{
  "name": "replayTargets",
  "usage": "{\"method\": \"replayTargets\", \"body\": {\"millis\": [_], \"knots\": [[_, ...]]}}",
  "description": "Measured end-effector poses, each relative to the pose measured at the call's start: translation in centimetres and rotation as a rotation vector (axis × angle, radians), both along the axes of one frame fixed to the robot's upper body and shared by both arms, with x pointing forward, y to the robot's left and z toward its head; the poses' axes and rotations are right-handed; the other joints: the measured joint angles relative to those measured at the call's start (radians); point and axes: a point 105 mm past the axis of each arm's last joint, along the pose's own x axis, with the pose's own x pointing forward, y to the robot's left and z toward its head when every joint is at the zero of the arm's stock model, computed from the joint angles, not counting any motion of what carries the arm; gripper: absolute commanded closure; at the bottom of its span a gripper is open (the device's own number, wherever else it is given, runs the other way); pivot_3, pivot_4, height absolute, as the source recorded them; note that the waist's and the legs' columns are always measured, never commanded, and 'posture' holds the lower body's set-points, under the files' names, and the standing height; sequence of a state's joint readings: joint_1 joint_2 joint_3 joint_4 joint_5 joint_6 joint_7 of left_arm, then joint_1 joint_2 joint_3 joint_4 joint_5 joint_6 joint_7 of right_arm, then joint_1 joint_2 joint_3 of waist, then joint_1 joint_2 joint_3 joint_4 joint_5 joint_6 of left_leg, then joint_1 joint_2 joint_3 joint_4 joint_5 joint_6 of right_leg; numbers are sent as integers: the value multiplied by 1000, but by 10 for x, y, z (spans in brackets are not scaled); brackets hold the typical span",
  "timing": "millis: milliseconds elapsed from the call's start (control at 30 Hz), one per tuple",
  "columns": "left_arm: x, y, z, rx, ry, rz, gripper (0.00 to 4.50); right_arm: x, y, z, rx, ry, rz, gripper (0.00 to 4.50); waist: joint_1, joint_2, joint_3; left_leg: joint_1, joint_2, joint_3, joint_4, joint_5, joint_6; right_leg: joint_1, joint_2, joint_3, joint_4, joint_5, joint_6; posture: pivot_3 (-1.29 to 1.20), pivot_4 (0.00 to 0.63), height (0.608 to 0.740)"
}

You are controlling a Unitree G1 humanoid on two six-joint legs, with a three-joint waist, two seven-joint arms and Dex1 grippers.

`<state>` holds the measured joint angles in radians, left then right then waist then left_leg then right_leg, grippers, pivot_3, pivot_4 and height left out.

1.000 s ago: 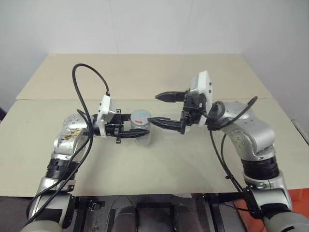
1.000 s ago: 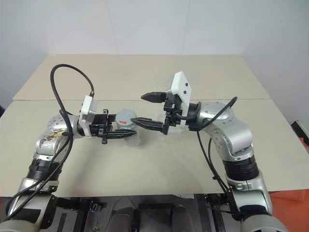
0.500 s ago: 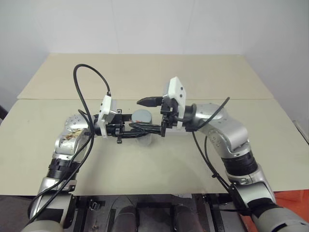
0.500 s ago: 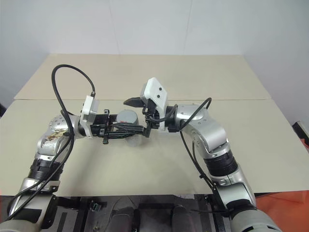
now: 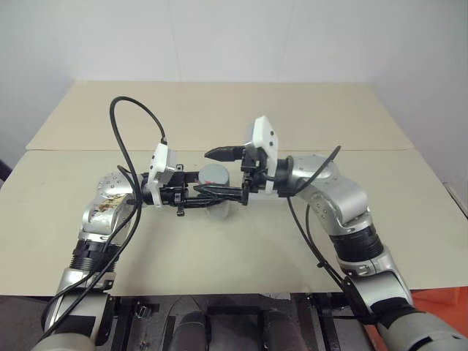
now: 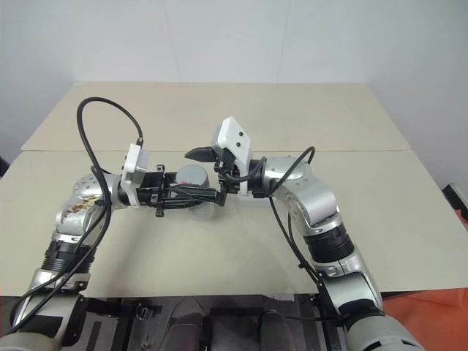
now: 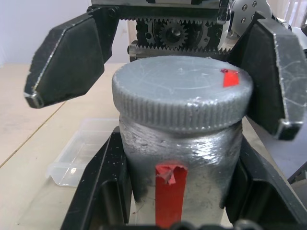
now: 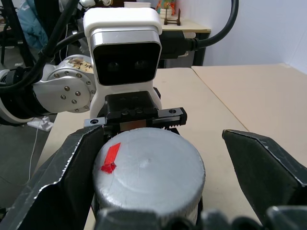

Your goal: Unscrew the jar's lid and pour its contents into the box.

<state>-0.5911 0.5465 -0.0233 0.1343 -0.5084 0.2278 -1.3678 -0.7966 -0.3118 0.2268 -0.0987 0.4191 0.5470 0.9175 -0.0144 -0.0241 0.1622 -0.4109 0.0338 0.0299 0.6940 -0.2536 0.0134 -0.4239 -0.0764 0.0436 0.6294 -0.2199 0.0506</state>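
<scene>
Grey lid [image 7: 182, 96] still screwed on – my left gripper [image 5: 201, 196] clamps the jar [image 7: 177, 158], right gripper [image 5: 228, 173] spread wide around the lid; unscrewing and pouring remain.

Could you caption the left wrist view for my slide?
Left gripper clamps the jar; right gripper open around its lid.

Small silvery cylindrical jar [image 7: 180, 187] with a rough, wrinkled metallic skin, matt grey round lid [image 7: 182, 93] with ridged edge, red tape stripe [image 7: 170, 191], clear glossy plastic box [image 7: 81, 155], smooth matt beige wooden table [image 5: 241, 241].
</scene>
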Motion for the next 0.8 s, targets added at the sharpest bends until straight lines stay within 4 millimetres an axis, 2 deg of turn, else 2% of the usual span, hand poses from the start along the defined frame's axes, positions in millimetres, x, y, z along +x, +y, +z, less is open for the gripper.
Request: {"method": "replayTargets", "body": {"millis": [667,800], "knots": [[1,4,-2,13,31,16,2467,1,-20,-3,-11,7,-3,17,0,0,0,0,0,0,0,0,0,0,0,0,0,0,0,0,150,740],[2,11,0,12,27,44,2467,7,-36,-4,-8,14,-51,17,1,0,0,0,0,0,0,0,0,0,0,0,0,0,0,0,150,740]]}}
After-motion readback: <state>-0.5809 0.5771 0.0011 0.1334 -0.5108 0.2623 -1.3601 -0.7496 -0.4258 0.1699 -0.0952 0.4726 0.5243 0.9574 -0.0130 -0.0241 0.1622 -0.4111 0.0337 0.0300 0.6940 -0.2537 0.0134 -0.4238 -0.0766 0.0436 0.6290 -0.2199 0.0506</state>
